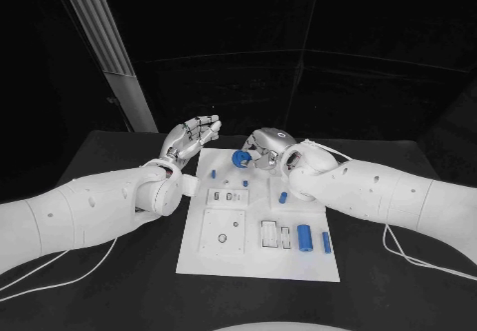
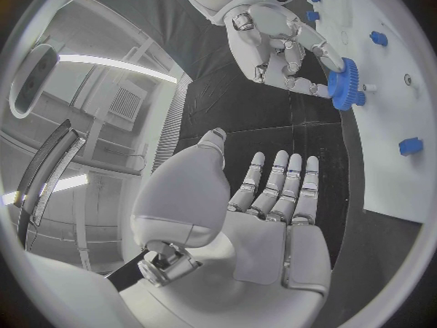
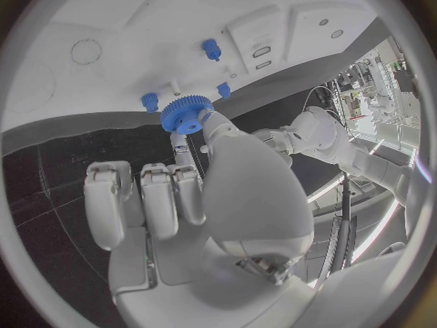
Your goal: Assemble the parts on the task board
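Blue gear (image 1: 240, 158) pinched in the fingertips of the right hand (image 1: 267, 147), over the far end of the white task board (image 1: 254, 265), close above a small white post standing in the board beside a blue peg (image 3: 149, 101), as seen in the right wrist view; whether touching the post, cannot tell. Right hand's remaining fingers (image 3: 146, 197) curled in below the gear. Two more small blue pegs (image 3: 211, 49) standing in the board near the gear. Nearer on the board, a large blue cylinder (image 1: 304, 237) lying beside a slimmer blue pin (image 1: 326, 242), next to rectangular slots; another small blue pin (image 1: 282, 198) lying midway up the board. Left hand (image 1: 191, 138) raised just off the board's far left corner, palm open, fingers (image 2: 282, 182) straight and apart, holding nothing. All on a black table (image 1: 119, 289)
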You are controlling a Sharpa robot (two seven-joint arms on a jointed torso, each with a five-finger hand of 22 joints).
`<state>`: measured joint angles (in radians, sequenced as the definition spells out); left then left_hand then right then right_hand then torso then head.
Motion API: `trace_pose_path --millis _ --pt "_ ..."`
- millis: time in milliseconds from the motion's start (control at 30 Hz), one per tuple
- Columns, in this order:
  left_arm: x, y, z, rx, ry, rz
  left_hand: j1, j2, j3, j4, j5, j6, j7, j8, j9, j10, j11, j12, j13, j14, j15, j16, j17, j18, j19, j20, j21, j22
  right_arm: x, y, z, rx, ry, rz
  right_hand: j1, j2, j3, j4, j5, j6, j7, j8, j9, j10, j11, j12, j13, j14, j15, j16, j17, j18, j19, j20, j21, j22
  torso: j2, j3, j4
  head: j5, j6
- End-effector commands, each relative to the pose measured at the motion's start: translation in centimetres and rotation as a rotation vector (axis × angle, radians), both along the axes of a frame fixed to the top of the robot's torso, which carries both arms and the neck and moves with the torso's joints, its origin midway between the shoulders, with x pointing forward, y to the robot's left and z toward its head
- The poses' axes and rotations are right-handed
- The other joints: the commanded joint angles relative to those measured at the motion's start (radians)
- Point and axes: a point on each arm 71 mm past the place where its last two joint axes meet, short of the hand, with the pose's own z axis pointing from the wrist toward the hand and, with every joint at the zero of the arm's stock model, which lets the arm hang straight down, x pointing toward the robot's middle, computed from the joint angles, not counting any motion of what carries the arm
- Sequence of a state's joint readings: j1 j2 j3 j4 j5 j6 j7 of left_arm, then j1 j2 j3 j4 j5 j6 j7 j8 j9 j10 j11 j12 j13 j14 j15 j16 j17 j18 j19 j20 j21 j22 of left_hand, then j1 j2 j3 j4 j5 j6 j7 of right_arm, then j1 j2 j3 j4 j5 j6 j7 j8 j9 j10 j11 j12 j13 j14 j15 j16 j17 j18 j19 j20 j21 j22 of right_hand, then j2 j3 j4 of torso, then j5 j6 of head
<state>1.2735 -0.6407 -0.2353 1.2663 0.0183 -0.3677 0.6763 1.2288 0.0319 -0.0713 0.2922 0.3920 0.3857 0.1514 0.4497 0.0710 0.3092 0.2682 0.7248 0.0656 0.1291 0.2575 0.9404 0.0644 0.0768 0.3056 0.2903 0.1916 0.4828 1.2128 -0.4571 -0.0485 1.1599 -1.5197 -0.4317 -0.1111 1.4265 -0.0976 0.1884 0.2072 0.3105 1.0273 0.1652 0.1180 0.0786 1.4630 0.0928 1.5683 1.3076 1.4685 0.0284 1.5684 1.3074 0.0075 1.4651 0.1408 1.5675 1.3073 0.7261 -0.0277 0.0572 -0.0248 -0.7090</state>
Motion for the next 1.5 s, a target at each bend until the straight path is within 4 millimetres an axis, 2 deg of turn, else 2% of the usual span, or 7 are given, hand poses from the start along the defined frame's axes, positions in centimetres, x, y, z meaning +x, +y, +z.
trace_pose_path --millis 33,500,600,900,1000,1500 --pt "-0.7 0.0 2.0 -0.084 -0.27 -0.024 0.004 0.009 -0.003 0.0 0.007 -0.008 0.145 0.006 -0.001 -0.006 -0.002 0.007 0.0 0.002 0.006 0.006 0.001 0.002 -0.007 0.001 0.002 0.001 0.0 0.3 -0.6 -0.077 0.02 0.019 -0.004 0.0 -0.001 -0.005 -0.001 0.014 -0.007 0.005 -0.001 0.108 0.0 0.003 0.263 0.102 -0.003 0.002 0.263 -0.007 0.106 -0.006 0.003 0.263 0.0 0.0002 -0.0004 -0.003 -0.001" --pt "-0.7 -0.1 2.0 -0.086 -0.268 -0.027 0.005 0.009 -0.004 0.0 0.007 -0.009 0.145 0.007 -0.001 -0.007 -0.002 0.007 0.0 0.002 0.006 0.006 0.001 0.002 -0.007 0.001 0.002 0.001 0.1 0.6 -1.6 -0.121 0.03 0.01 -0.004 0.002 0.001 -0.007 -0.005 0.01 -0.006 0.001 -0.002 0.108 0.002 0.003 0.263 0.102 -0.002 0.002 0.263 -0.007 0.106 -0.005 0.003 0.263 0.001 0.0004 0.0002 -0.007 -0.003" --pt "-0.7 -0.1 2.0 -0.086 -0.267 -0.027 0.005 0.01 -0.004 0.0 0.007 -0.009 0.145 0.007 -0.001 -0.007 -0.002 0.007 0.0 0.002 0.006 0.006 0.001 0.002 -0.008 0.001 0.002 0.001 0.2 0.7 -1.8 -0.123 0.031 0.004 -0.004 0.003 0.001 -0.008 -0.006 0.009 -0.005 -0.001 -0.003 0.108 0.003 0.003 0.263 0.102 -0.001 0.002 0.263 -0.007 0.106 -0.005 0.003 0.263 0.0 -0.0002 -0.0023 -0.007 -0.006" --pt "-0.7 -0.2 2.0 -0.087 -0.266 -0.03 0.005 0.01 -0.004 0.0 0.007 -0.009 0.145 0.007 -0.001 -0.007 -0.002 0.007 0.0 0.002 0.006 0.006 0.001 0.002 -0.008 0.001 0.002 0.001 0.5 0.8 -1.8 -0.12 0.023 -0.011 -0.001 0.006 0.005 -0.012 -0.007 0.005 -0.003 -0.006 -0.004 0.108 0.004 0.003 0.263 0.102 0.0 0.002 0.263 -0.007 0.106 -0.004 0.003 0.263 0.001 0.0005 0.0013 -0.009 -0.007" --pt "-0.7 -0.2 2.0 -0.087 -0.266 -0.03 0.005 0.011 -0.004 0.0 0.007 -0.01 0.145 0.007 -0.001 -0.007 -0.002 0.007 0.0 0.002 0.006 0.006 0.0 0.002 -0.008 0.001 0.002 0.0 0.6 0.9 -1.9 -0.121 0.023 -0.016 -0.001 0.007 0.006 -0.013 -0.007 0.003 -0.002 -0.008 -0.005 0.108 0.005 0.003 0.263 0.102 0.0 0.002 0.263 -0.007 0.106 -0.003 0.003 0.263 0.0 0.0002 -0.0004 -0.008 -0.009" --pt "-0.8 -0.3 2.0 -0.089 -0.263 -0.034 0.005 0.011 -0.004 0.0 0.008 -0.011 0.145 0.008 -0.001 -0.008 -0.002 0.007 0.0 0.002 0.006 0.006 0.0 0.002 -0.009 0.001 0.002 0.001 0.8 0.9 -2.4 -0.145 0.049 -0.04 -0.001 0.007 0.011 -0.029 -0.016 -0.037 -0.003 -0.041 -0.012 0.108 0.005 0.003 0.263 0.102 0.001 0.002 0.263 -0.007 0.106 -0.001 0.003 0.263 -0.001 0.0001 0.0 -0.011 -0.01"
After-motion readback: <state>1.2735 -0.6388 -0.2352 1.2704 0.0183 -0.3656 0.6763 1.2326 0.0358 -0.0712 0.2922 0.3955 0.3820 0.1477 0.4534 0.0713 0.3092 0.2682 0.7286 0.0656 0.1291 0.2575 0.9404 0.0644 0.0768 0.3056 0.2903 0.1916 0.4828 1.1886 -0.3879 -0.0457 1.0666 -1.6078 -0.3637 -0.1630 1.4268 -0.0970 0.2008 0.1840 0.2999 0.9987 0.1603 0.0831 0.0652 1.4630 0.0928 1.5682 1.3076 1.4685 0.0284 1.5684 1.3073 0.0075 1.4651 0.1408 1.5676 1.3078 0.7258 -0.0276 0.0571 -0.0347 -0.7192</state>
